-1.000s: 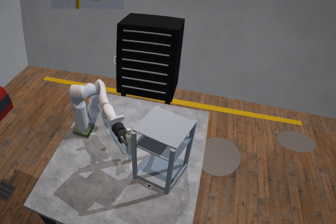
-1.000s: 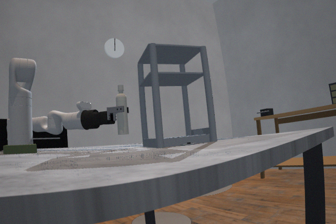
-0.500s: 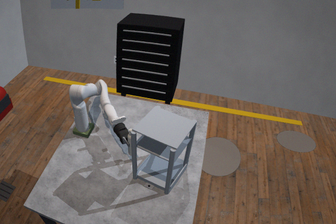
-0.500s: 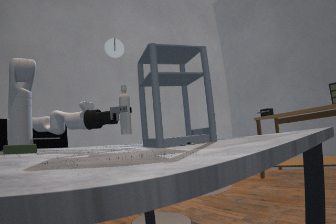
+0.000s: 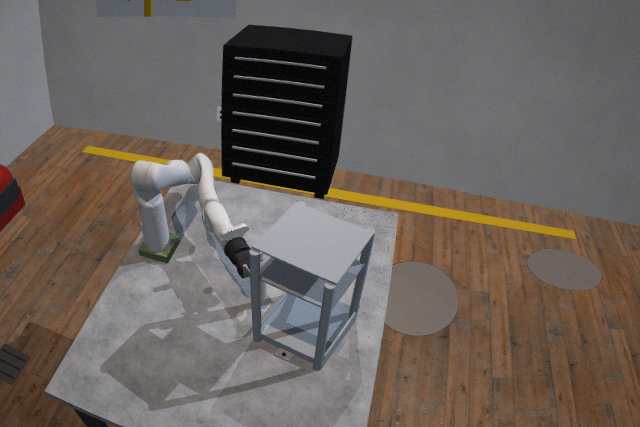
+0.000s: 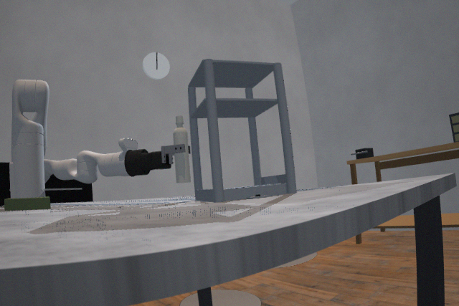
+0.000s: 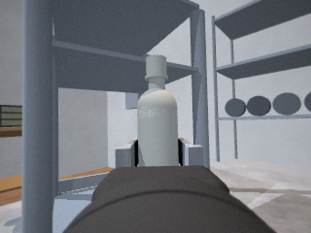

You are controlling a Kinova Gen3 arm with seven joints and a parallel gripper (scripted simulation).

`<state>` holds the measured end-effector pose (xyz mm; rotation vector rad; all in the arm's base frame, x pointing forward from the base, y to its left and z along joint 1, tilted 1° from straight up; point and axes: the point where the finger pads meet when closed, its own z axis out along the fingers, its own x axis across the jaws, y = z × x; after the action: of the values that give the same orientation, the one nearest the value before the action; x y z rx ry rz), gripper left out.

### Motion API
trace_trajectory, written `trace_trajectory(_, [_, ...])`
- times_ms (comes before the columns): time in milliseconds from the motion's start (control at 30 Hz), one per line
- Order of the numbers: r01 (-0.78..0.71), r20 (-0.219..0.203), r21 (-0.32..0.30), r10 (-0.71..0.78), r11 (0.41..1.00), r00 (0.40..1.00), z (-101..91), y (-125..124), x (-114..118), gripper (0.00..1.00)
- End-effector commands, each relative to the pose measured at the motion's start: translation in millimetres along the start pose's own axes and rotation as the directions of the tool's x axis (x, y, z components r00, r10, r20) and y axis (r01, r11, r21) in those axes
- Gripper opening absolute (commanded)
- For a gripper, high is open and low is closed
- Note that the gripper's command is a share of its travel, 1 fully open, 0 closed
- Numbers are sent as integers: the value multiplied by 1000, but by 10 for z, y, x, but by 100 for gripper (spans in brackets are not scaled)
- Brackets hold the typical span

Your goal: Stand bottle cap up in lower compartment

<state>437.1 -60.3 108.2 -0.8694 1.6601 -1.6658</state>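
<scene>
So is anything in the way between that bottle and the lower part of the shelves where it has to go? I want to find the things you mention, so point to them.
Nothing visible blocks the open front: the gripper (image 6: 181, 148) (image 7: 157, 148) holds the bottle (image 6: 181, 135) (image 7: 157, 121) just outside the shelving unit (image 5: 324, 326) (image 6: 214, 140) (image 7: 38, 121). The front posts flank that opening, so they look like the thing to avoid.

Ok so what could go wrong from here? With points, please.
The pincer (image 6: 181, 147) (image 7: 157, 148) holds the bottle (image 6: 181, 154) (image 7: 157, 123) upright just outside the shelving unit (image 5: 256, 303) (image 6: 213, 135) (image 7: 38, 121), so moving in, it might clip a front post. The cap (image 6: 179, 120) (image 7: 155, 66) could catch the middle shelf (image 6: 237, 99) (image 7: 92, 50) if raised much.
</scene>
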Motion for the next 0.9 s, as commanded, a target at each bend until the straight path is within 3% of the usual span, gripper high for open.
trace_trajectory(0, [-2, -17, -1, 2, 1000, 1000, 54, 4, 53, 0])
trace_trajectory(867, [-2, -17, -1, 2, 1000, 1000, 668, 4, -288, 0])
